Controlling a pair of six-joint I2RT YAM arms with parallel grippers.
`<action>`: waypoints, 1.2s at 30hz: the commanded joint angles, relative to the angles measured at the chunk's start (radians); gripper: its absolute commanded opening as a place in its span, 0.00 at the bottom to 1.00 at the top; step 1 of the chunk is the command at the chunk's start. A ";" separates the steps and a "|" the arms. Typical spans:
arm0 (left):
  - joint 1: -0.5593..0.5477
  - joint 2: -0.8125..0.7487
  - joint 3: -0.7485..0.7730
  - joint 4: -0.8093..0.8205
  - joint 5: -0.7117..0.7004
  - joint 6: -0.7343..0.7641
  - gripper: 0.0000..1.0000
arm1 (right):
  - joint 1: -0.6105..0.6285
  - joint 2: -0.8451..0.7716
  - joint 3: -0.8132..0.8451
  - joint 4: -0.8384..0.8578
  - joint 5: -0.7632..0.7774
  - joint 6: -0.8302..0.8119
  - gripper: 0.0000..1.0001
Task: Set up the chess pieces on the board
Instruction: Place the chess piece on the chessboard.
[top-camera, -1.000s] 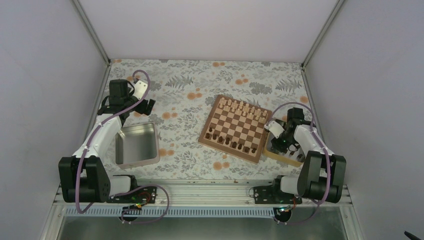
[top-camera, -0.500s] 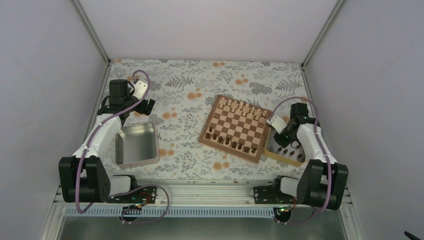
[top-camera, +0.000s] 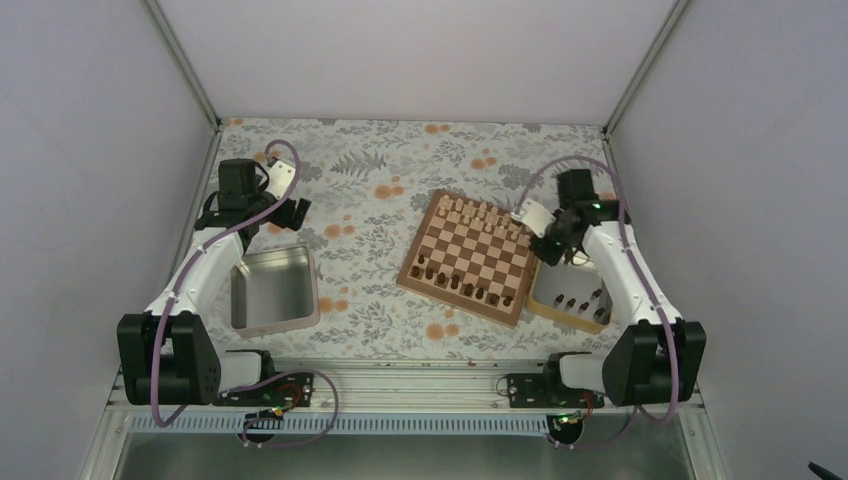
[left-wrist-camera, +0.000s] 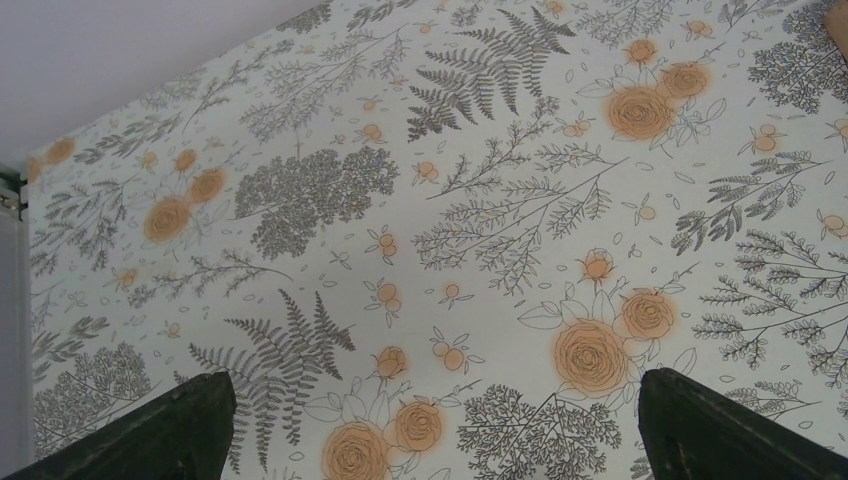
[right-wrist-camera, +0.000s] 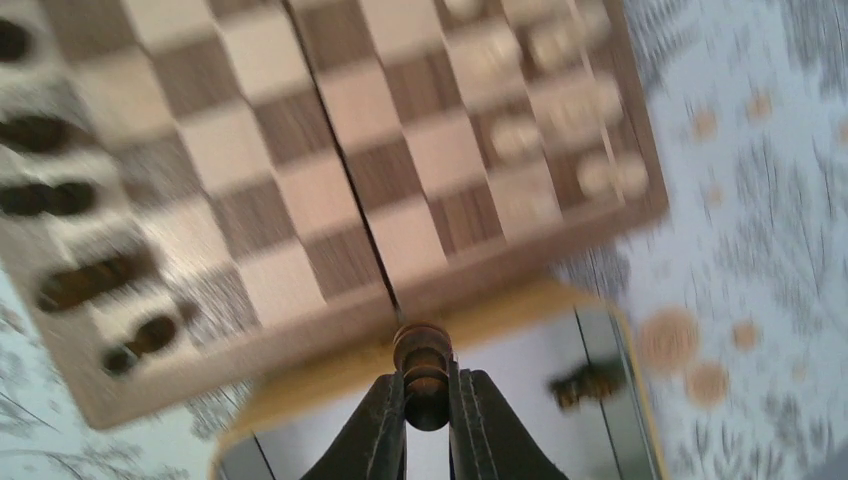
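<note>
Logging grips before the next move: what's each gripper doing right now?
Left gripper: open, holding nothing.
Right gripper: closed on a dark chess piece.

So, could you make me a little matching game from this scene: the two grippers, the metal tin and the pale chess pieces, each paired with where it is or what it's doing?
1. right gripper
2. left gripper
3. metal tin
4. pale pieces

A. open above the flowered cloth
B. along the far edge of the board
C. shut on a dark piece
D. sitting on that cloth, left of the board

Pairs: 1-C, 2-A, 3-D, 4-B.
</note>
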 joint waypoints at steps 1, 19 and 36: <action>0.005 0.000 -0.002 0.009 0.001 0.001 1.00 | 0.176 0.063 0.096 -0.041 -0.038 0.093 0.11; 0.005 -0.002 0.007 0.009 -0.013 -0.004 1.00 | 0.579 0.373 0.232 0.154 -0.052 0.169 0.13; 0.005 -0.006 -0.001 0.014 -0.011 -0.001 1.00 | 0.671 0.522 0.290 0.150 -0.020 0.179 0.13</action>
